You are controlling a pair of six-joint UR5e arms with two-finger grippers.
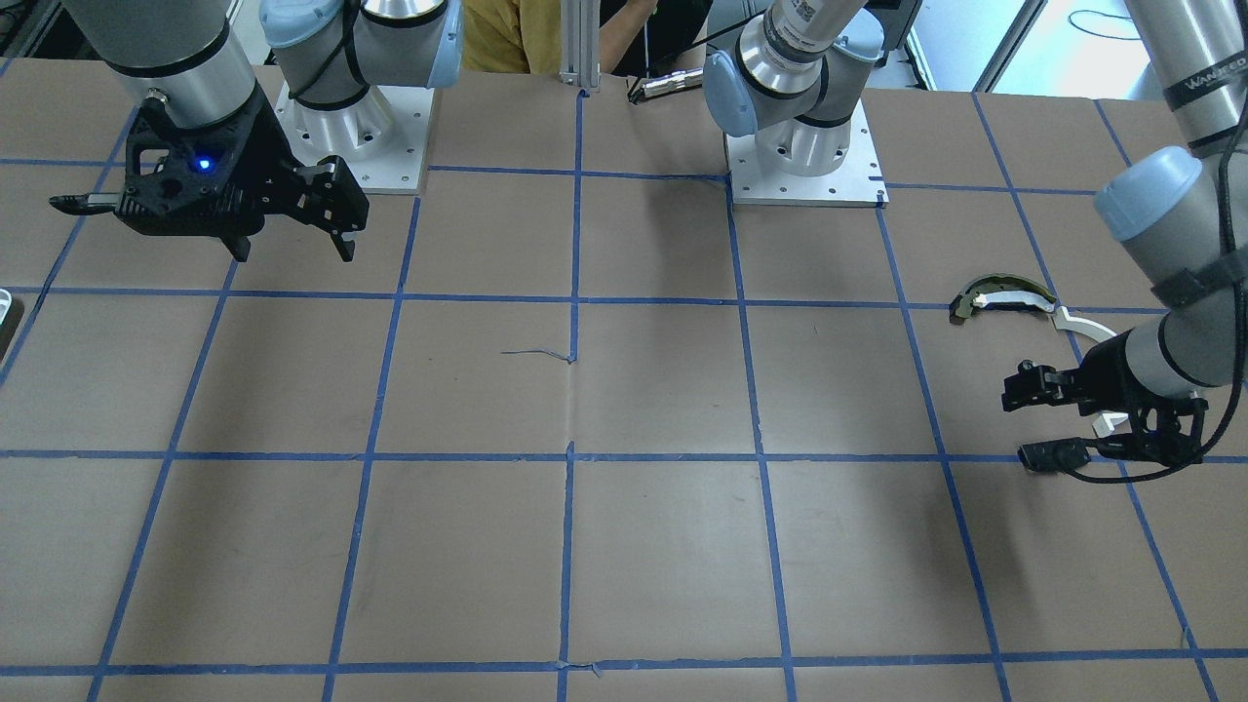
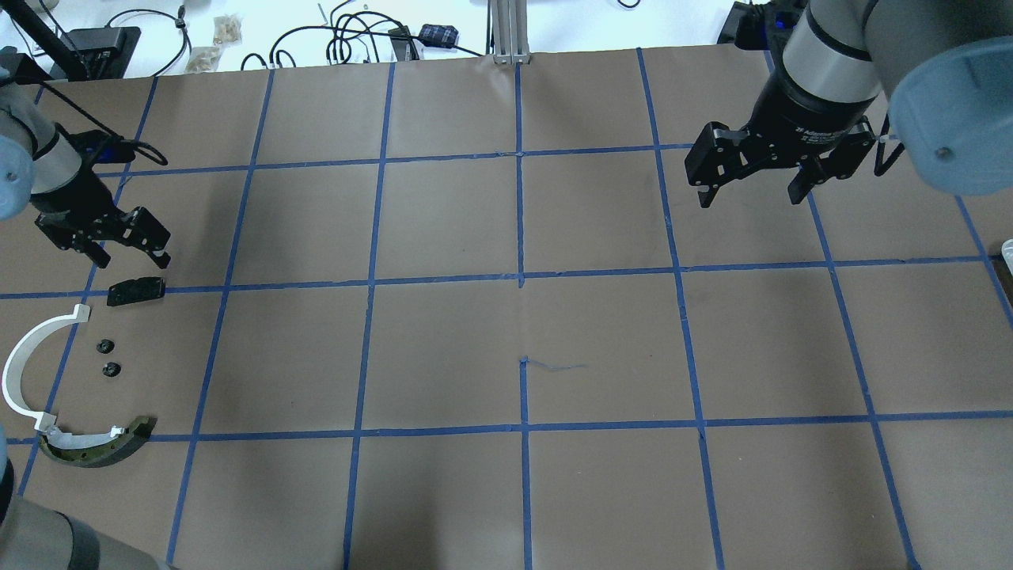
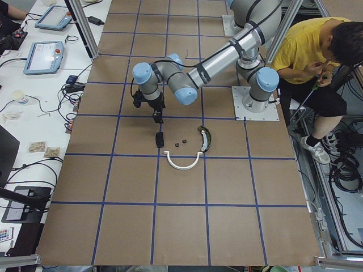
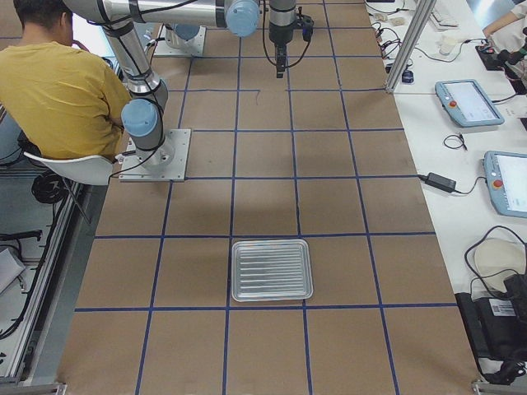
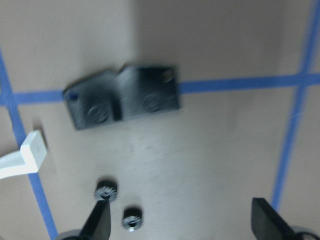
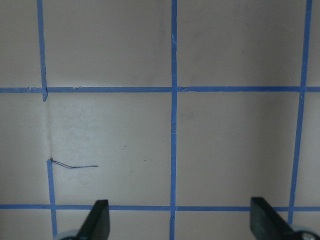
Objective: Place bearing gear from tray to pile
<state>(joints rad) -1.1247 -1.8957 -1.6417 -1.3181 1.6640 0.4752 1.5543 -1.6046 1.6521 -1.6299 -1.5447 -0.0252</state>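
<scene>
Two small black bearing gears [image 2: 104, 346] [image 2: 111, 369] lie on the paper in the pile, beside the white arc strip [image 2: 24, 372], the olive-and-black curved piece [image 2: 99, 447] and the flat black plate [image 2: 136, 290]. My left gripper [image 2: 130, 253] hovers just beyond the plate, open and empty. The left wrist view shows the plate [image 5: 122, 96] and both gears [image 5: 105, 190] [image 5: 132, 217] below its spread fingers. My right gripper [image 2: 748, 199] is open and empty, high over bare table at the far right. The tray [image 4: 272, 270] looks empty; only its corner [image 2: 1007, 253] shows overhead.
The table is covered in brown paper with a blue tape grid. The two arm bases [image 1: 804, 156] [image 1: 356, 136] stand at the robot's edge. A person in yellow [image 4: 58, 90] sits behind the robot. Cables and pendants lie beyond the far table edge [image 2: 356, 39].
</scene>
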